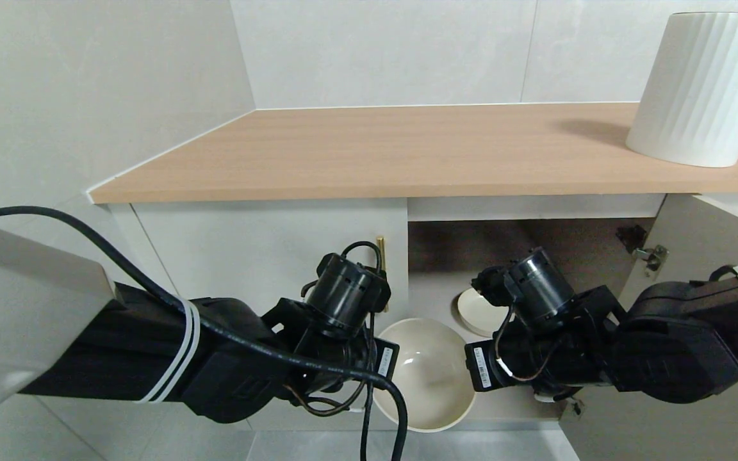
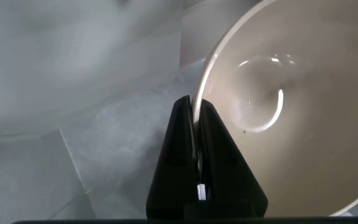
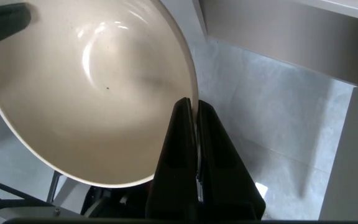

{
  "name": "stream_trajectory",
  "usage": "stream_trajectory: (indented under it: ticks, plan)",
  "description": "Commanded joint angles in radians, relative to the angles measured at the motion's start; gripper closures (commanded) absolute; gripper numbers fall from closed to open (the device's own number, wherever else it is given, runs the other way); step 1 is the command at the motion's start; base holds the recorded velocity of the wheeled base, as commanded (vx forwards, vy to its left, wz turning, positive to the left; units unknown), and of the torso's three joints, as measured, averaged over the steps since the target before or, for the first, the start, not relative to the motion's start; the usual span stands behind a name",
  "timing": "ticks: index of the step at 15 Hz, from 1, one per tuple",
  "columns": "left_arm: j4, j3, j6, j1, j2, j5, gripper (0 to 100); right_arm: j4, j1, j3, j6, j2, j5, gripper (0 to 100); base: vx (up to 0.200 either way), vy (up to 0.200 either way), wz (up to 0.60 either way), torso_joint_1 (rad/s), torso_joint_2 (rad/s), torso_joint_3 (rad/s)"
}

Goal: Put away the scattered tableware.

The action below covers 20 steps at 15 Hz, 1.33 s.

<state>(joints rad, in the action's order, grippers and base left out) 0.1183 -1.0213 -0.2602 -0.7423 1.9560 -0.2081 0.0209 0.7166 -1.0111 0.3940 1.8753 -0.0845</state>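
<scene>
Both grippers hold one cream bowl (image 1: 423,378) in front of the open cabinet, low above the floor. In the left wrist view my left gripper (image 2: 196,107) is shut on the bowl's (image 2: 291,118) rim, which runs between its two black fingers. On the opposite side, my right gripper (image 3: 192,107) is shut on the rim of the same bowl (image 3: 86,93). The bowl's inside faces up and holds nothing. A small cream plate (image 1: 476,312) lies on the cabinet floor behind the bowl, partly hidden by the right wrist.
The cabinet's left door (image 1: 266,256) is closed, with a brass handle (image 1: 380,246). Its right door (image 1: 715,237) stands open on a hinge (image 1: 652,256). On the wooden countertop (image 1: 375,153) a white ribbed container (image 1: 702,89) stands at the far right. Grey tiled floor (image 1: 471,445) lies below.
</scene>
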Motion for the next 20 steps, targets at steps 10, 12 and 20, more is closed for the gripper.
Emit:
stream_trajectory:
  ticks: [10, 12, 20]
  plan:
    - [0.001, 0.023, -0.05, 0.001, -0.037, -0.017, 0, -0.001, -0.059, 0.002, 0.008, 0.024, -0.078, 100, 0.0, 0.0, 0.0, 0.0, 0.0, 0.0]
    - [0.0, 0.029, -0.051, 0.003, -0.057, -0.017, 0, 0.001, -0.149, -0.014, 0.009, 0.047, -0.083, 100, 0.0, 0.0, 0.0, 0.0, 0.0, 0.0]
    - [0.0, 0.03, -0.051, 0.006, -0.057, -0.017, 0, -0.001, -0.305, -0.146, 0.137, 0.183, -0.218, 100, 0.0, 0.0, 0.0, 0.0, 0.0, 0.0]
